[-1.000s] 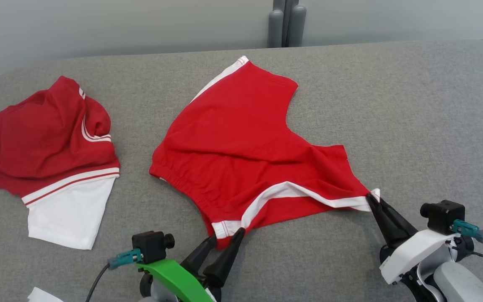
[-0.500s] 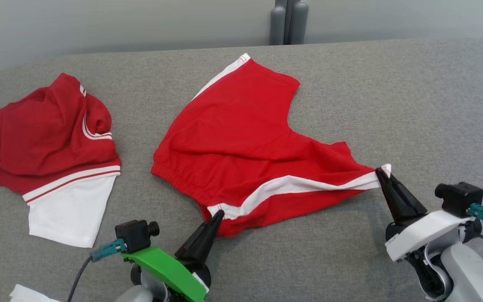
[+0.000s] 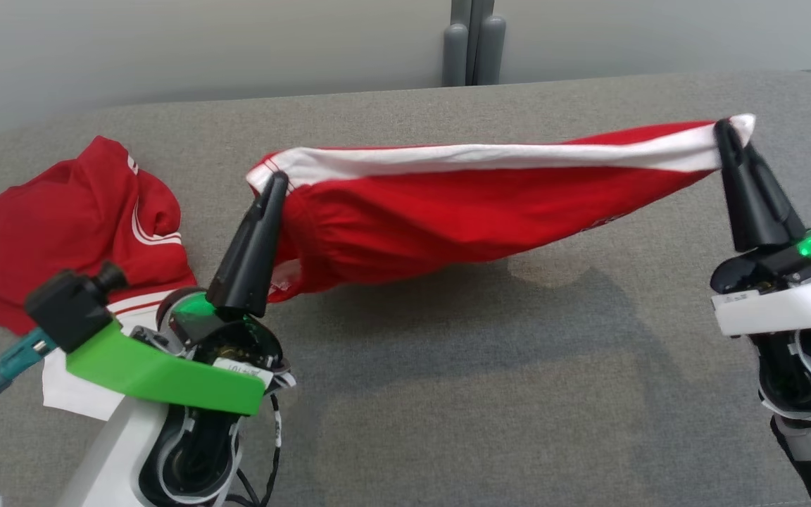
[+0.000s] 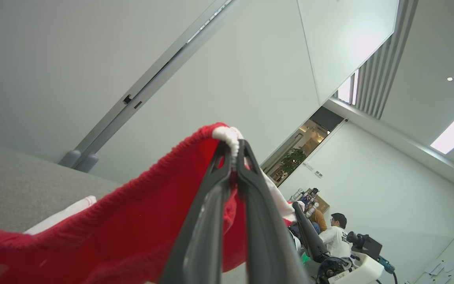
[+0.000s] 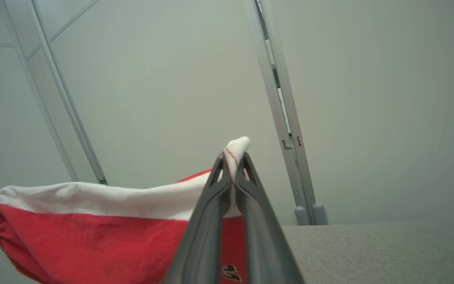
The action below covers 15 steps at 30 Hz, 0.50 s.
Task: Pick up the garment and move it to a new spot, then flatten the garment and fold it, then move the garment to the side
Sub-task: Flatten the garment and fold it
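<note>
Shorts (image 3: 448, 204) risen off tabletop (image 3: 518, 387), gripped taut by left pincer (image 3: 277, 177) at nine o'clock, right pincer (image 3: 721, 127) at two; mid-move, next lay flat.

Bright, even light; the garment (image 3: 448, 211) casts a soft shadow on the table (image 3: 588, 422).

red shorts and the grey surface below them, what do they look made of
Red shorts: soft knit fabric, probably cotton jersey, matte; a gathered waistband edge shows in the left wrist view and it sags limply. Grey surface: likely felt-like upholstery cloth, matte, with a fine heathered fleck.
</note>
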Tool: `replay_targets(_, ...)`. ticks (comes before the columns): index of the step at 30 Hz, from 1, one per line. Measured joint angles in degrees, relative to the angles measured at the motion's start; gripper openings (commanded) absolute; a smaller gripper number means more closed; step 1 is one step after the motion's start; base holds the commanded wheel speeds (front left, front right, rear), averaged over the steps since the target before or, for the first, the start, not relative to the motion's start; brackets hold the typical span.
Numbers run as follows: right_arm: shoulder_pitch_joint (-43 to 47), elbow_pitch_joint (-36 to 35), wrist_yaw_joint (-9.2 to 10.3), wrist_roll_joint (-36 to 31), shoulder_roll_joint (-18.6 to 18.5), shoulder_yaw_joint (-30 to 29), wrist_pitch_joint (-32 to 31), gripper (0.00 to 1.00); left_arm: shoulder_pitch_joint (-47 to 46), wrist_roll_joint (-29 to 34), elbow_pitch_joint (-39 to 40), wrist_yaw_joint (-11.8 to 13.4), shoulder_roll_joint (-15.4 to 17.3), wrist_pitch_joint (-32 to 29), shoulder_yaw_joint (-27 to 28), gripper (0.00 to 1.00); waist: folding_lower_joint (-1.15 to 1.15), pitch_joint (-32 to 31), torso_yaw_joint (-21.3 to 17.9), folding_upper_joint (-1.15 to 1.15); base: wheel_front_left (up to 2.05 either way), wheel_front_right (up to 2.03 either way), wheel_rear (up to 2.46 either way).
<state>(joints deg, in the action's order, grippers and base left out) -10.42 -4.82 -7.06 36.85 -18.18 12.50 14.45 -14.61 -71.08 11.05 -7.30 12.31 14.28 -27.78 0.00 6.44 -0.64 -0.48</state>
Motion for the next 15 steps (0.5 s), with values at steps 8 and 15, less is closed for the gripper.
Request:
replay_targets(8, -0.98, -9.5, 0.0, 3.14, -4.44, -3.49, 0.13, 0.0, -1.03, 0.49, 9.34, 0.0, 3.45, 0.15, 0.48, 0.0, 0.0, 0.61, -1.28, 0.0, 0.0, 0.0, 0.0)
replay_targets(15, -14.21, 0.13, 0.0, 5.5, -4.14, 3.72, -10.2, 0.0, -9.17, 0.51, -2.88, 1.2, 8.11, -6.46, 0.34, 0.0, 0.0, 3.26, -1.68, 0.0, 0.0, 0.0, 0.0)
